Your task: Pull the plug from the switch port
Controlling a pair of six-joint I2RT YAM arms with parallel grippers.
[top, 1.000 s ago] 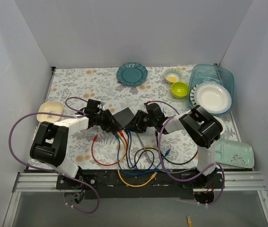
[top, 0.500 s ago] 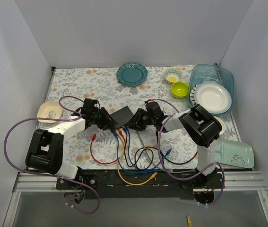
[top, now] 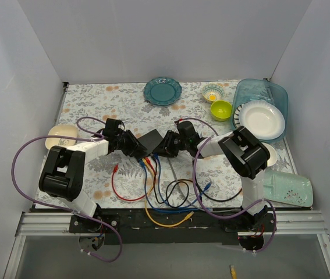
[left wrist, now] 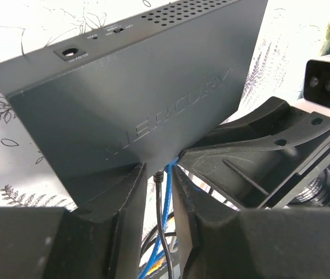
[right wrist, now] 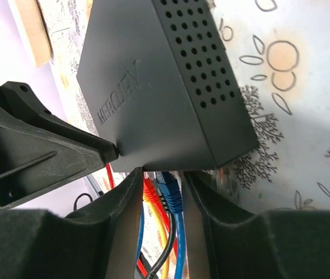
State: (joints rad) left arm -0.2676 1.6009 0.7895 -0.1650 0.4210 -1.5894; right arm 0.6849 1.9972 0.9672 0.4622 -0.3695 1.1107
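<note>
One switch lies mid-frame on the tabletop, port edge toward the bottom. Left gripper and right gripper meet there, jaws narrowly parted astride the cords, neither plainly clamping. Best to brace the box, close on one plug, and pull straight out.

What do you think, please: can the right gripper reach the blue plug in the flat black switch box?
Probably yes: the right gripper straddles the blue plug at the port edge of the black box, though a red plug crowds it.
</note>
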